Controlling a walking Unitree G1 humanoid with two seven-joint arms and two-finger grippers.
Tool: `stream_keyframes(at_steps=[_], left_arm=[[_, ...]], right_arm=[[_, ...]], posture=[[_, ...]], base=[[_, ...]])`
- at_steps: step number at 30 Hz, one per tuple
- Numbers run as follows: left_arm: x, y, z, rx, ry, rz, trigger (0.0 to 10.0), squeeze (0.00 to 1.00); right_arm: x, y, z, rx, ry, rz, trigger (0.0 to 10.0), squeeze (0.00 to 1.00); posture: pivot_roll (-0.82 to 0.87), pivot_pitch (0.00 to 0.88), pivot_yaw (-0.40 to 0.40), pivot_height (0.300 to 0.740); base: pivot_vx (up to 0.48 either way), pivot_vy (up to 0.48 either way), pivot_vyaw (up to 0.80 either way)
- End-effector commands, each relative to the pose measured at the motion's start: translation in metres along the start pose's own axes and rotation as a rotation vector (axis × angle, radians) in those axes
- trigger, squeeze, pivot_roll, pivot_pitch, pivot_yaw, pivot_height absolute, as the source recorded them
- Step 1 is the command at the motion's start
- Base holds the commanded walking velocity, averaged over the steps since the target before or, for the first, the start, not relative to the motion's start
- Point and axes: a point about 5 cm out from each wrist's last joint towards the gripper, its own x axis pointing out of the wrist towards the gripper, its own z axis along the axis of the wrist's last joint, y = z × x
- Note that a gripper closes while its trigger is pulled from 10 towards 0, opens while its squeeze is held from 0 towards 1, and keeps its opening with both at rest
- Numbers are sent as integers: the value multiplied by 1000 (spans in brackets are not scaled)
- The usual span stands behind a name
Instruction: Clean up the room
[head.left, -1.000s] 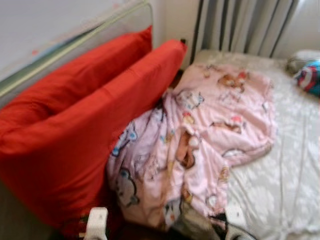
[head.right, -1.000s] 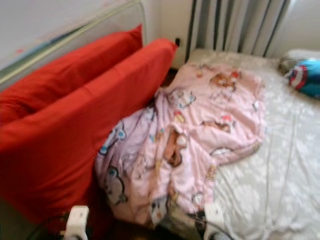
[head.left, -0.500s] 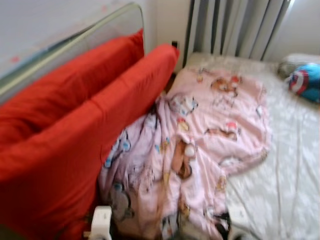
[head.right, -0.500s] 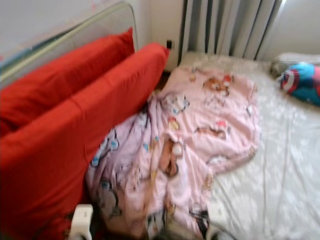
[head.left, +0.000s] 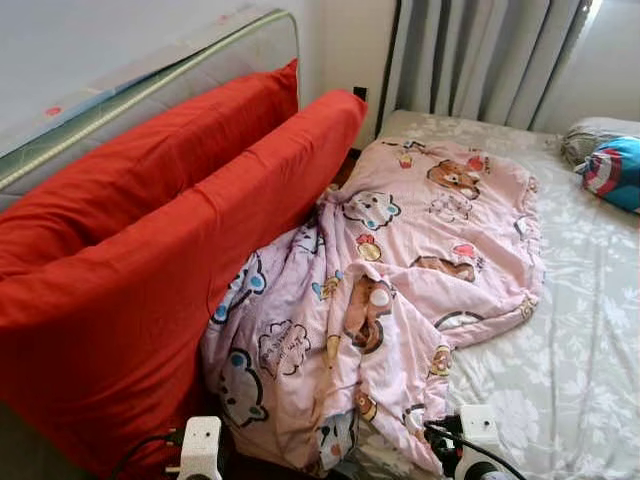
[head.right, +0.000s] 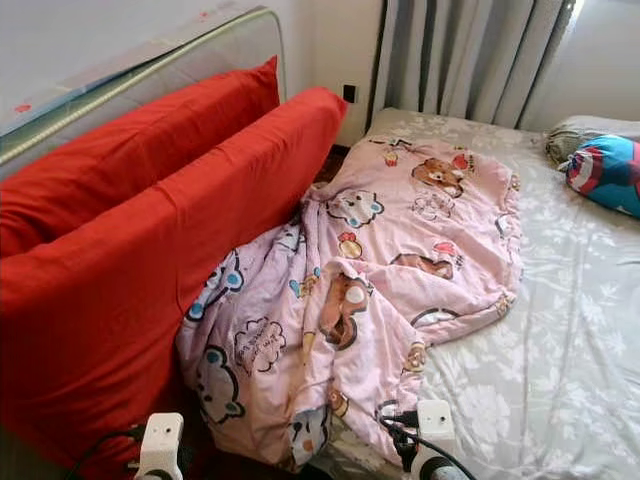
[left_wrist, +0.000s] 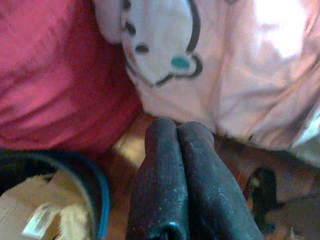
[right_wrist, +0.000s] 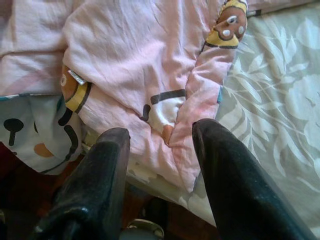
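Note:
A crumpled pink blanket (head.left: 400, 280) with cartoon bears lies across the bed (head.left: 580, 330) and hangs over its near edge. Two long red pillows (head.left: 170, 250) lean beside it on the left. My left gripper (left_wrist: 179, 129) is shut with nothing in it, high over the wooden floor (left_wrist: 125, 150) between the red pillow (left_wrist: 60, 75) and the blanket's hanging edge (left_wrist: 225, 75). My right gripper (right_wrist: 161, 132) is open just above the blanket's edge (right_wrist: 140, 65), where it meets the grey floral sheet (right_wrist: 270, 85).
A blue, red and white cushion (head.left: 615, 170) and a grey pillow (head.left: 590, 135) lie at the bed's far right. Grey curtains (head.left: 470, 60) hang behind. A padded panel (head.left: 130, 90) leans behind the red pillows. A dark bin (left_wrist: 60, 195) with a blue rim holds cardboard near my left gripper.
The camera has shifted a little and the picture has sharpened. The blanket, pillows and cushion lie as before.

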Motion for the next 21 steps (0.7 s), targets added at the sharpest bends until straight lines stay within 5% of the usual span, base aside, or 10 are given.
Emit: stream_keyframes(at_steps=[1,5,7,9,17,21], left_arm=[[-2,2,-1,-23,-24,13,10000,0],[-3,2,1,-40,-66,19,10000,0],[6,2,45,-22,-244,10,10000,0],[6,4,54,-24,-299,14,10000,0],[-5,6,76,-11,-510,4,10000,0],[-8,6,76,-10,-533,3,10000,0]], right_arm=[[-2,-2,-2,6,-3,-6,10000,0],[-3,-4,-1,30,-28,-22,10000,0],[-4,-5,-1,41,-49,-27,10000,0],[-4,-5,-1,32,-52,-30,10000,0],[-5,-8,2,12,-91,-53,10000,0],[-6,-8,3,10,-101,-59,10000,0]], posture=[[-49,78,-15,740],[-49,82,-18,740],[-52,83,-20,740],[-53,82,-23,740],[-50,83,-25,740],[-45,78,-25,740]], base=[[0,0,0],[0,0,0],[0,0,0],[0,0,0],[0,0,0],[0,0,0]])
